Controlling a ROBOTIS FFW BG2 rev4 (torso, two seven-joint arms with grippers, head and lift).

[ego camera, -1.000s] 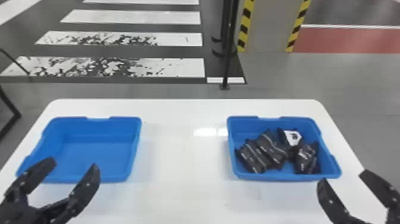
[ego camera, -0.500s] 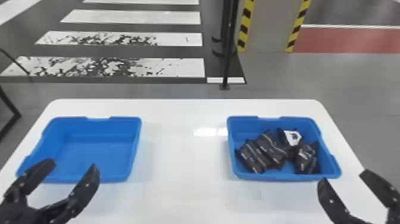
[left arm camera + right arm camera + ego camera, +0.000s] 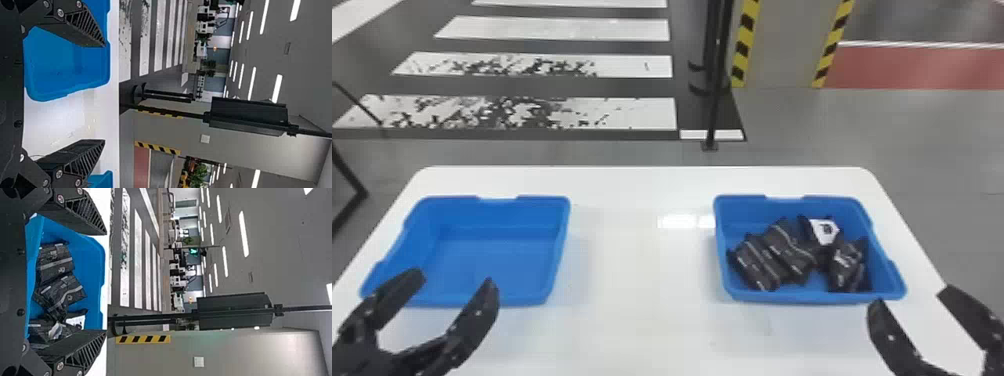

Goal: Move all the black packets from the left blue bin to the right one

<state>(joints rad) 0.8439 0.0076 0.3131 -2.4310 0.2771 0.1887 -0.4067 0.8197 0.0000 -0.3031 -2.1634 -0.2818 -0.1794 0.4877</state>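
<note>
My left gripper [image 3: 457, 285] stands open at the near edge of the left blue bin [image 3: 497, 257], which holds no packets. In the left wrist view, the left gripper [image 3: 105, 93] has its fingers wide apart, nothing between them. Several black packets [image 3: 757, 262] lie heaped in the right blue bin [image 3: 794, 299], one showing a white label. The right gripper [image 3: 912, 295] is open in front of that bin's near right corner. In the right wrist view, the right gripper [image 3: 106, 282] has spread fingers, with black packets [image 3: 55, 264] in the bin beyond them.
Both bins rest on a white table [image 3: 642, 300] with rounded far corners, a wide gap between them. Past its far edge a thin black post [image 3: 716, 100] stands on the floor, near a pillar [image 3: 782, 45] with yellow and black striped edges.
</note>
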